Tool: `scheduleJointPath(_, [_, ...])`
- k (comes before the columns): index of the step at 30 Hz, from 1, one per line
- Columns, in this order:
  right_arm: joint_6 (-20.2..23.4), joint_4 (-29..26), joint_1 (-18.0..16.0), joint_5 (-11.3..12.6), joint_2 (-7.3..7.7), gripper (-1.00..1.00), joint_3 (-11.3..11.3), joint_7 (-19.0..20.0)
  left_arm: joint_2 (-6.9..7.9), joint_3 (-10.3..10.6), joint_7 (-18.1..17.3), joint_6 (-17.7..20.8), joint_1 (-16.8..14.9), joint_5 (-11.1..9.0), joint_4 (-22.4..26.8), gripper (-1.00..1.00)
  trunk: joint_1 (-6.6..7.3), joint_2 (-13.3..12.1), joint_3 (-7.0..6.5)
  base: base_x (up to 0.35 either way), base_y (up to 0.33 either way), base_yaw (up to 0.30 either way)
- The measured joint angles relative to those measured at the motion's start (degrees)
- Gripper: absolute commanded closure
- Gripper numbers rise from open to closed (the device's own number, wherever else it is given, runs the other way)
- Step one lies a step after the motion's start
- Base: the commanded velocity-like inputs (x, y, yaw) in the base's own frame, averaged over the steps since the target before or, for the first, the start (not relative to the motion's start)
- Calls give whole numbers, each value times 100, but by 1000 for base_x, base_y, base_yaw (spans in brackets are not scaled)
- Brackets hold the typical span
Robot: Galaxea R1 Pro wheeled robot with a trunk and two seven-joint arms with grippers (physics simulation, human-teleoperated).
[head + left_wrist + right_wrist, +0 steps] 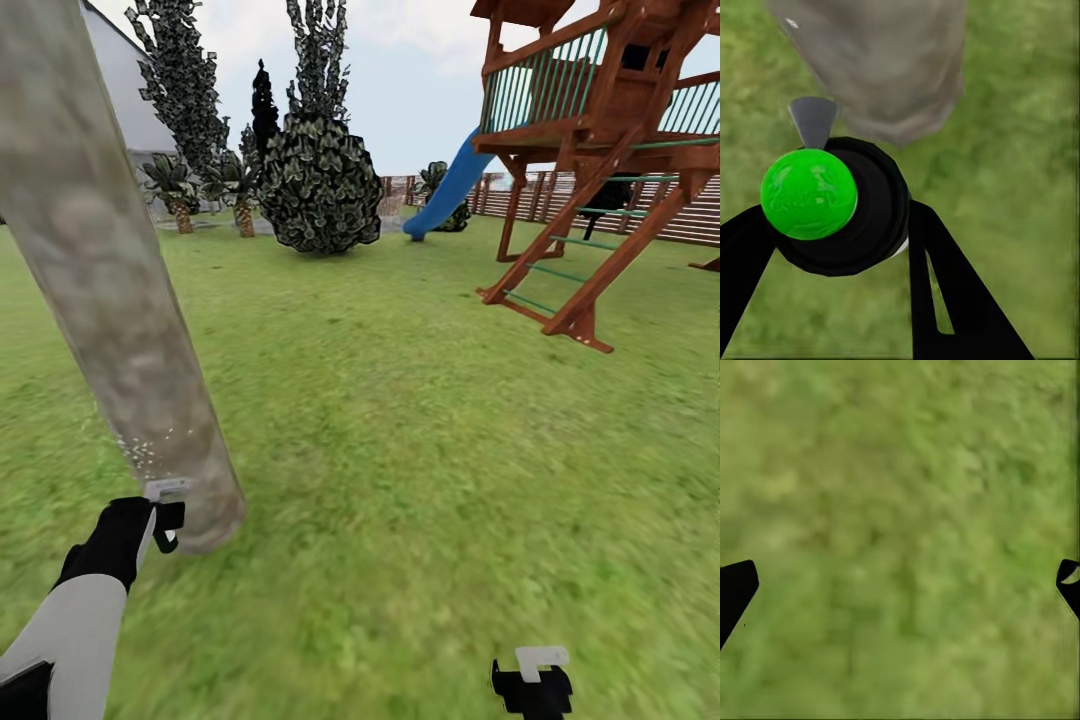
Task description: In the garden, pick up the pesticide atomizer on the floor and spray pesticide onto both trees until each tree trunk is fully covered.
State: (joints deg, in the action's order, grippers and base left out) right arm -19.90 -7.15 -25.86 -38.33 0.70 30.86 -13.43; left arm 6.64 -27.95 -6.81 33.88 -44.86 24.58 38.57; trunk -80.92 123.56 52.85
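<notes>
One tree's thick, mottled grey-brown trunk (110,300) leans across the left of the head view, its base on the lawn. My left gripper (152,525) sits right beside that base, shut on the pesticide atomizer (168,518). In the left wrist view the atomizer (847,210) is a round black bottle with a bright green cap, held between the two black fingers (937,262). Its grey nozzle (814,120) points at the trunk (885,67). White specks dot the bark just above the gripper. My right gripper (535,680) hangs low over bare grass, open, holding nothing.
A wooden play tower (600,150) with a blue slide (450,190) stands at the right. A round dark bush (320,185), short palms (180,195) and columnar trees stand behind. A slat fence (690,215) and a white house (125,90) bound the lawn. Open grass lies ahead.
</notes>
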Motion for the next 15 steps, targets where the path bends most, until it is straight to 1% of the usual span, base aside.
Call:
scheduleJointPath(3, [0,0,3,3,0,-100,0,0,0,-1,0,0,0,2,-7,100,0,0,0,1,-276,4])
scheduleJointPath(5, [0,0,0,2,0,-100,0,0,0,-1,0,0,2,3,-4,100,0,0,0,27,-276,118])
scheduleJointPath(13, [1,2,3,0,-1,-100,0,0,1,-1,-1,2,36,-7,18,100,1,0,0,131,-270,263])
scheduleJointPath(15, [1,2,3,-1,0,-100,0,0,1,-1,-1,2,37,-12,7,100,1,0,0,158,-261,172])
